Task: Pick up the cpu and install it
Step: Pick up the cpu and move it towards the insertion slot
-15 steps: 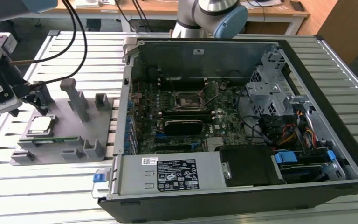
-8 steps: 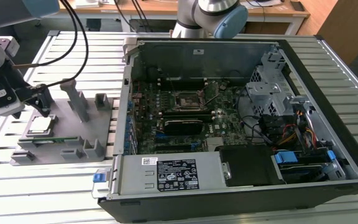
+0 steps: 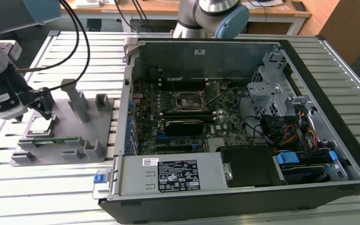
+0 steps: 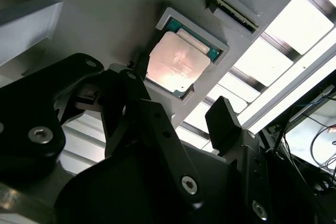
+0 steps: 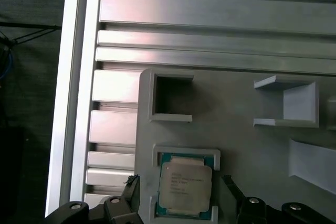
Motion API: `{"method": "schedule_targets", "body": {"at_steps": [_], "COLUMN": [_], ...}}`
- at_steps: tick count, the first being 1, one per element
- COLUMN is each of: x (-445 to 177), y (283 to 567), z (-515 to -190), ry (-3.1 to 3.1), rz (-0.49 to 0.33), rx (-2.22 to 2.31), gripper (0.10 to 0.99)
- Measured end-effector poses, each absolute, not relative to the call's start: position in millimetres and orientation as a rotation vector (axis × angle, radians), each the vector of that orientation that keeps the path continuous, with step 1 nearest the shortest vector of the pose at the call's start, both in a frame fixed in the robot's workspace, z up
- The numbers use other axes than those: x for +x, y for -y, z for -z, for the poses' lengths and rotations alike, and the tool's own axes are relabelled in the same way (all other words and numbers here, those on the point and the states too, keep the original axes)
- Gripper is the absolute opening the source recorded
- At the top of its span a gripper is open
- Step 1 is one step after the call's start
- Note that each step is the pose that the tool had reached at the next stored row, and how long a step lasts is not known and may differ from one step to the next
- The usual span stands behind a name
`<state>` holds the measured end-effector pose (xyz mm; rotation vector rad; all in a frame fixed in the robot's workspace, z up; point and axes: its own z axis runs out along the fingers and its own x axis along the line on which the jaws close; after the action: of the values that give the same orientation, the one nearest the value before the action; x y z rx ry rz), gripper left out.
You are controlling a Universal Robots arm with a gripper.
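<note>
Gripper (image 3: 41, 107) first: in the exterior view it hangs just above the grey fixture (image 3: 80, 140) on the slatted table (image 3: 42, 183). The cpu (image 3: 41, 126) lies flat in its pocket at about 6 o'clock from the fingertips, untouched. The open computer case (image 3: 230, 208) sits at 3 o'clock of the fixture, with the dark socket (image 3: 188, 100) on its board. In the second wrist view the two fingers (image 4: 131, 77) stand wide apart and hold nothing. The silvery cpu (image 4: 178, 61) shows beyond the gap between them, seated square in its raised frame. In the first wrist view the fingertips (image 5: 134, 182) flank the cpu (image 5: 185, 184) on opposite sides, apart from it. I judge the pickup to be at the approach stage. To do it well, the fingers should be centred on two opposite edges, kept level and clear of the pocket's walls, and closed gently on the cpu's rim alone. That way it lifts flat without tilting or scraping.
</note>
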<state>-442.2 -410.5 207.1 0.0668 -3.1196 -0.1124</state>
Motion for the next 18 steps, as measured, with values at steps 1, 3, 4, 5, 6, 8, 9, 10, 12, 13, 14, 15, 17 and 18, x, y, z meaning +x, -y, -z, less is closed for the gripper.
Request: {"method": "schedule_targets", "body": {"at_steps": [1,3,4,5,6,8,9,10,12,13,14,15,17,18], "x": [-442.2,-442.1,-442.1,-442.1,-442.1,-442.1,-442.1,-442.1,-442.0,-441.9,-441.7,-441.5,-441.1,-440.9], "y": [410.5,410.6,410.7,410.8,410.9,410.9,411.0,411.0,411.1,411.1,411.1,411.1,411.1,411.1], "z": [-206.1,-204.2,-203.3,-202.4,-201.4,-199.6,-198.7,-197.8,-196.4,-195.9,-195.4,-194.9,-193.9,-193.3], "ry": [3.120,3.120,3.120,3.119,3.120,3.120,3.119,3.120,3.120,3.120,3.119,3.119,3.119,3.119], "rz": [0.112,0.113,0.112,0.112,0.113,0.112,0.112,0.113,0.113,0.112,0.112,0.112,0.112,0.112], "rx": [0.067,0.067,0.067,0.067,0.067,0.066,0.067,0.067,0.067,0.067,0.067,0.067,0.067,0.067], "gripper": [0.706,0.706,0.706,0.706,0.706,0.706,0.706,0.706,0.706,0.706,0.706,0.706,0.706,0.706]}}
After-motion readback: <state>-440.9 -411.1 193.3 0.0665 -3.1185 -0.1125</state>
